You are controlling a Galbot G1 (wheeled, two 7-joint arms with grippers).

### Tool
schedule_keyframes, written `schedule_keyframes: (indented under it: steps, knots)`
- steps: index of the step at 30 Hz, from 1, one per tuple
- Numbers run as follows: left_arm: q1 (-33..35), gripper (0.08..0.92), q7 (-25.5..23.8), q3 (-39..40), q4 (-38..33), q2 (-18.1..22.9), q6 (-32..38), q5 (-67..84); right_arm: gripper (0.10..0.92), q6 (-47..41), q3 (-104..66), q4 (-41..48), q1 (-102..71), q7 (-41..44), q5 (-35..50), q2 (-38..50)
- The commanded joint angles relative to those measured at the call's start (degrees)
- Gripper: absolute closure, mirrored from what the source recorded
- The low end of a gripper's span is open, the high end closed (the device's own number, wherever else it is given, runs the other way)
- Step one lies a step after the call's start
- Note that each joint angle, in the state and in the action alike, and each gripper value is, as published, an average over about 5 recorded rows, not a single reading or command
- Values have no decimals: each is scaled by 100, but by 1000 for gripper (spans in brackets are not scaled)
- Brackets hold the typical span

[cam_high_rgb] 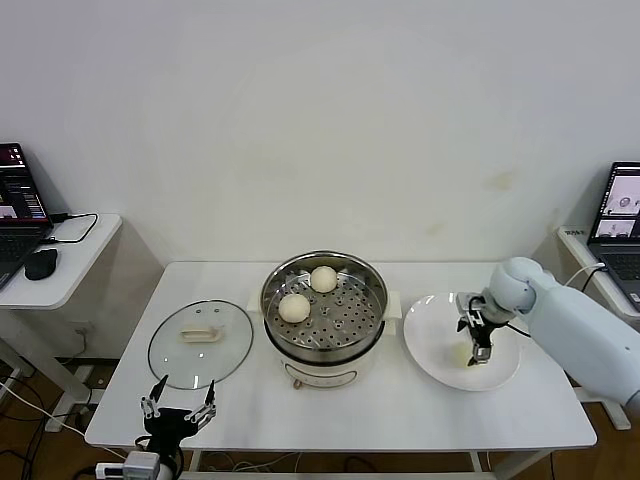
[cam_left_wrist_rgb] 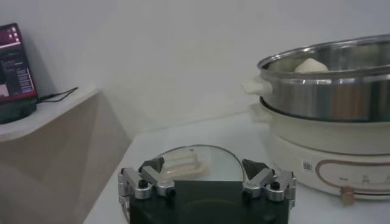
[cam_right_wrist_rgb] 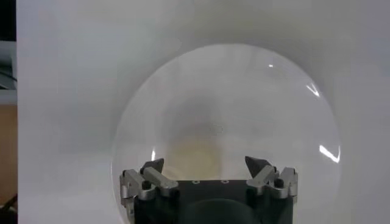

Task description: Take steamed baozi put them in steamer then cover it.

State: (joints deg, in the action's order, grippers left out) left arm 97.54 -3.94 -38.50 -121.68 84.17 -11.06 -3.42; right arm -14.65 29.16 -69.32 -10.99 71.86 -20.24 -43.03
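Head view, from left to right: the open, empty left gripper waits near the round clear glass lid, two smooth white buns sit in the shiny steel steamer, and the open right gripper hangs over the flat white plate.

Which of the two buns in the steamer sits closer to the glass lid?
The front bun, nearer the robot, on the steamer's lid side. The other bun sits farther back, toward the wall, away from the lid.
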Motion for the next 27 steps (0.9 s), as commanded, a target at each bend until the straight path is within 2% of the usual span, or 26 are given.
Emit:
schedule_keyframes:
  steps: [1, 12, 27]
  knots:
    - [-19, 177, -2, 6, 57, 2, -6, -4, 203, 85, -35, 256, -127, -38, -216, -170]
    - [-40, 177, 3, 28, 158, 29, -2, -42, 203, 234, -86, 595, -132, -138, -506, -341]
    - [-83, 177, 5, 35, 175, 61, -7, -65, 217, 263, -63, 570, -94, 37, -420, -305]
